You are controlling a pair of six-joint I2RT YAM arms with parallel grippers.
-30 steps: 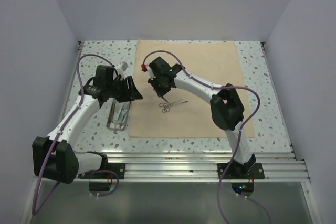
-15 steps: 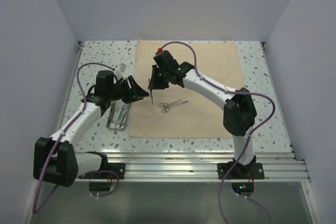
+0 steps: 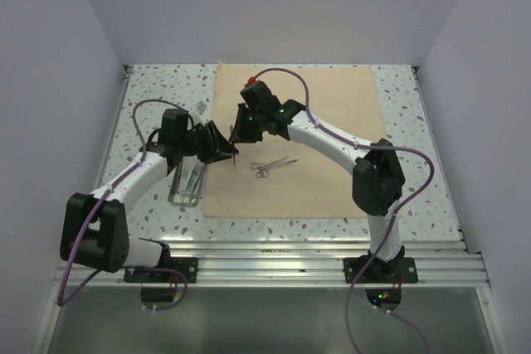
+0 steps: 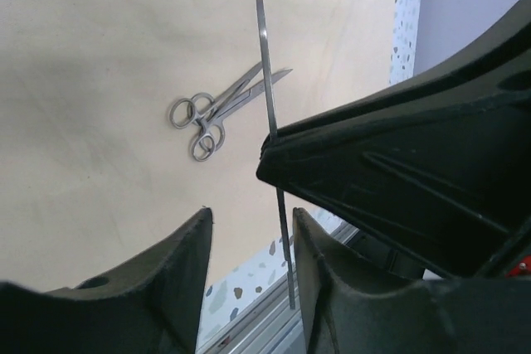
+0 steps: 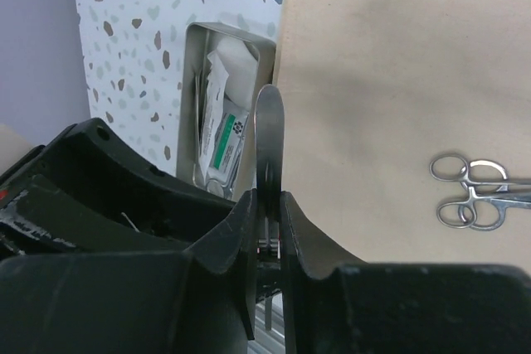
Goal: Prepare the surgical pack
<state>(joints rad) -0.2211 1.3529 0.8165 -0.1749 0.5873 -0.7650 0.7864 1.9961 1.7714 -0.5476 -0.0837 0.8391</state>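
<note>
Surgical pack pieces sit spread over the speckled table (image 3: 149,97). Furthest left, a small steel tray (image 3: 176,194) rests on the bare table just beside the left edge of the beige cloth (image 3: 332,113); the right wrist view shows white packets (image 5: 222,113) inside it, one with a green label. Above the tray's far end and the cloth's left border hang the left jaws, parted about halfway with nothing clamped between them. A thin flat steel instrument (image 4: 265,64) stands upright just in front of them. Its lower end comes down close by the inner face of one left finger (image 4: 319,288), and whether it touches cannot be told. The right jaws, just to the right of the left ones and tip to tip with them, are pinched tight on this strip partway along, leaving both ends free. Further right, two silver scissor-like instruments (image 3: 267,167) lie flat and side by side on the cloth, ring handles to the left, clear of both arms. The cloth is spread flat across the middle of the table.
</note>
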